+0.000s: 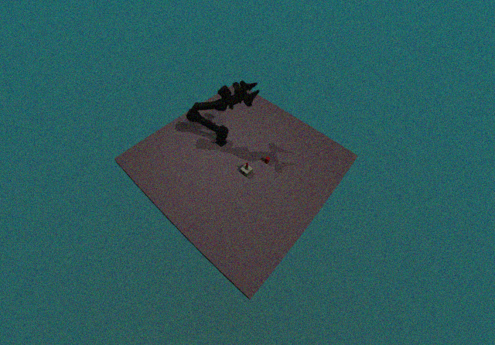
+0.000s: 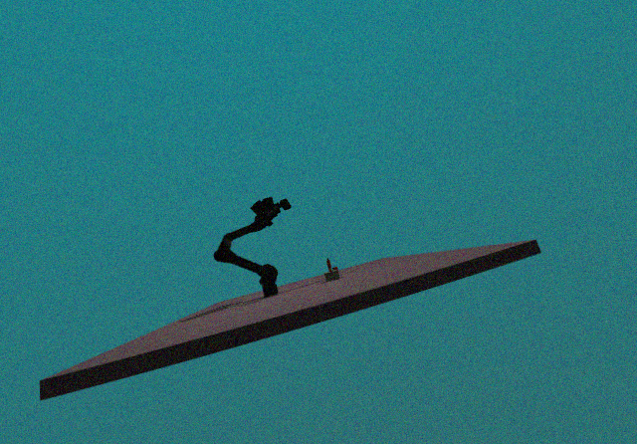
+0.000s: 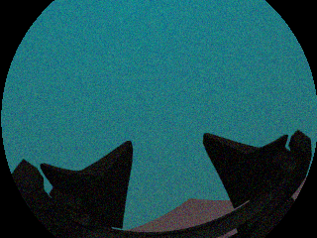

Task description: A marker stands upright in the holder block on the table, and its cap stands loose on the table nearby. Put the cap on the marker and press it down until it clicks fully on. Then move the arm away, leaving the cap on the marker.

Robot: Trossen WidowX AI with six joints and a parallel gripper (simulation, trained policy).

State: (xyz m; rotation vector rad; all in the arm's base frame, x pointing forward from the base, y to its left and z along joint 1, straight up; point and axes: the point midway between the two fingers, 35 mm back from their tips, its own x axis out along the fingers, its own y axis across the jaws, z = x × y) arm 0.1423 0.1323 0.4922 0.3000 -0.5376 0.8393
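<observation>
The pale holder block (image 1: 246, 169) (image 2: 331, 277) stands on the table (image 1: 247, 233) (image 2: 216, 333). The red marker (image 1: 247, 165) (image 2: 328, 264) stands upright in it, its tip bare. The small red cap (image 1: 267, 159) (image 2: 334, 268) stands loose on the table a short way from the block; in the exterior view it shows just behind the block. My gripper (image 1: 257, 87) (image 2: 286, 204) (image 3: 168, 142) is open, with nothing between its fingers. It is raised high above the table, well away from the block and the cap, and points outward. The wrist view shows neither marker nor cap.
The black arm (image 1: 207, 123) (image 2: 241, 263) rises from its base on the table, folded back with its elbow behind the base. Its shadow falls across the table near the block and the cap. A bit of the table's far part (image 3: 190, 213) shows low in the wrist view.
</observation>
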